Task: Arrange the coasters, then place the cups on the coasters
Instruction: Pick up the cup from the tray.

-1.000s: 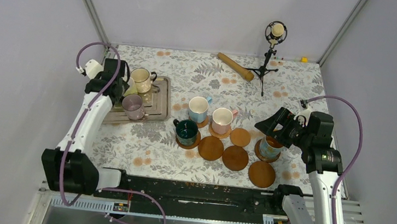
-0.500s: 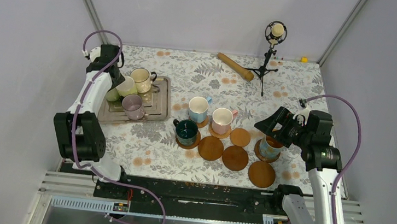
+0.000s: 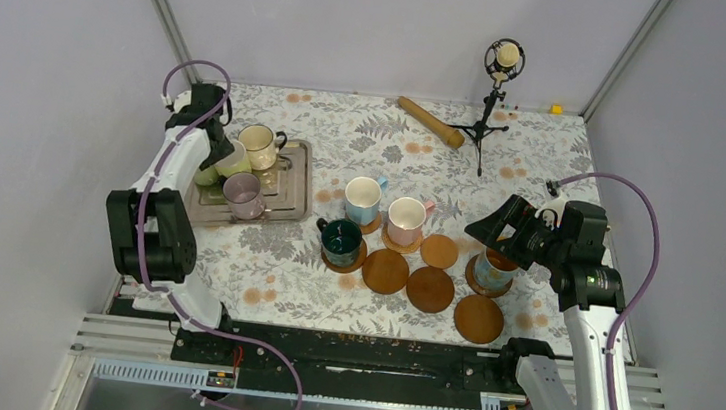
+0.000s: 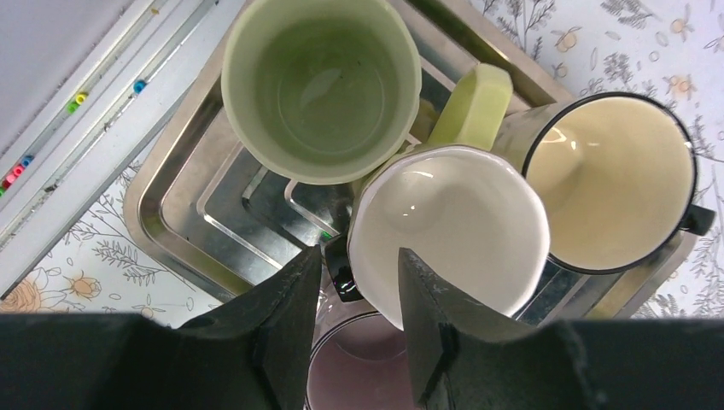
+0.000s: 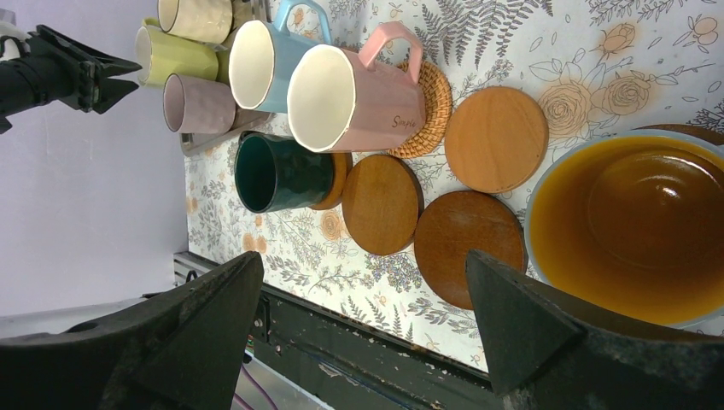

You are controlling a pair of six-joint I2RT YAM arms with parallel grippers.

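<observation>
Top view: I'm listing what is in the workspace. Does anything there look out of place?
Yes: a wooden rod lies at the far side, next to a small microphone stand. Neither has anything to do with the task. Nothing looks spilled or broken.

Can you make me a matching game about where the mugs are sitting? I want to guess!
Things:
1. pink ceramic mug
2. dark green ceramic mug
3. mauve ceramic mug

Places:
A. on the silver metal tray
B. on the round woven coaster
C. on the smooth brown wooden coaster

Pairs: 1-B, 2-C, 3-A
</observation>
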